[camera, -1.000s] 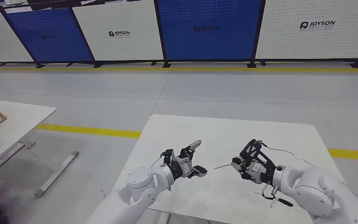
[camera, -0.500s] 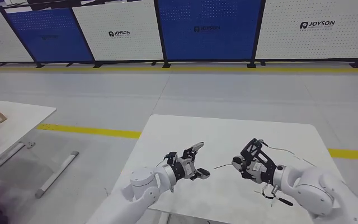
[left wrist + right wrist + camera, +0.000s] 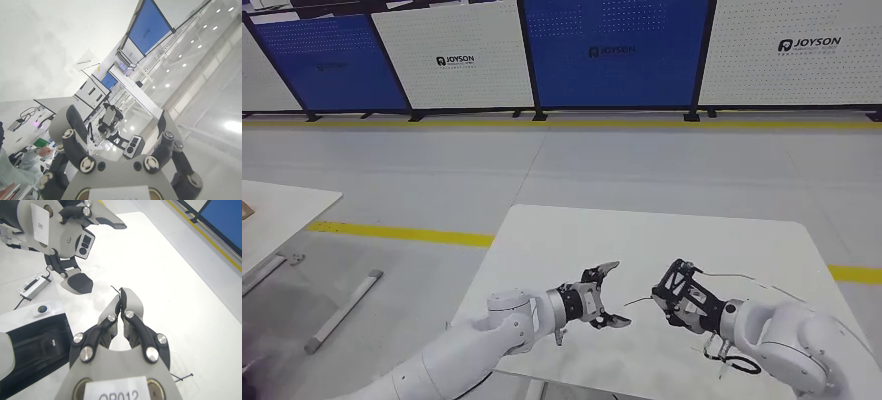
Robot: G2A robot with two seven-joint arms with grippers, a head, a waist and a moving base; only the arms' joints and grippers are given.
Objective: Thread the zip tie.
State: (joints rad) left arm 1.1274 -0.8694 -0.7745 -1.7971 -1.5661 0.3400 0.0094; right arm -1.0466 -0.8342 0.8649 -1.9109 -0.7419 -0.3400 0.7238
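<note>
My right gripper [image 3: 660,296] is shut on a thin black zip tie [image 3: 639,298] above the white table [image 3: 642,235]. In the right wrist view the tie's short tip [image 3: 115,289] pokes out past the closed fingertips [image 3: 121,298]. My left gripper [image 3: 610,294] stands open just left of it, facing that tip, a small gap away. The right wrist view shows the left gripper [image 3: 100,255] with its jaws spread wide. In the left wrist view the right gripper [image 3: 108,121] sits between my open fingers [image 3: 75,117], and the tie's free end sticks out in front of it.
Spare zip ties [image 3: 84,62] lie on the table behind the right gripper. Another tie [image 3: 184,377] rests on a clear plastic sheet under the right wrist. A small silver box with a cable [image 3: 33,286] lies off the table's near edge.
The left gripper has moved right, narrowing the gap to the right gripper. The right gripper has shifted slightly left, still holding the tie.
</note>
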